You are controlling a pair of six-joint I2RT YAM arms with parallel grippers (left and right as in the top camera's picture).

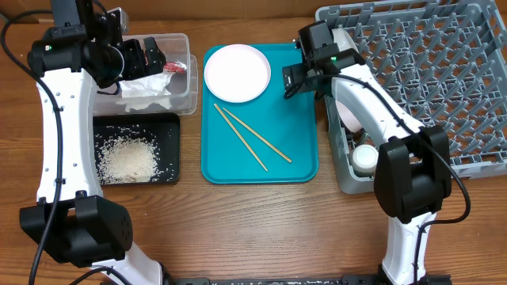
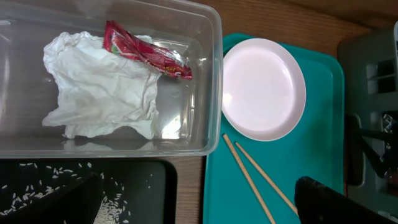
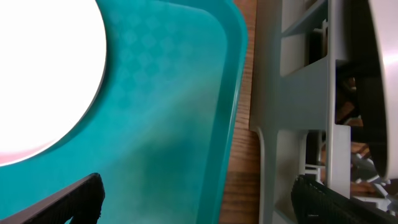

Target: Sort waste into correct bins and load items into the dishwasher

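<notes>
Right gripper (image 3: 193, 208) fingers sit closest, spread wide with nothing between them; they hang over the edge of the teal tray (image 3: 186, 112), just beside the grey dish rack (image 3: 298, 93); left gripper (image 1: 147, 55) is spread wide too and holds nothing, above the clear tub (image 2: 212, 93); inside the tub lies the white napkin (image 2: 102, 93), with the red wrapper (image 2: 146, 53) on its top edge; rice (image 1: 127, 158) lies in the black tray (image 1: 170, 146) next to the tub; the white plate (image 1: 237, 73) and chopsticks (image 1: 249, 138) lie on the teal tray; a small white cup (image 1: 365, 157) sits in the rack.
</notes>
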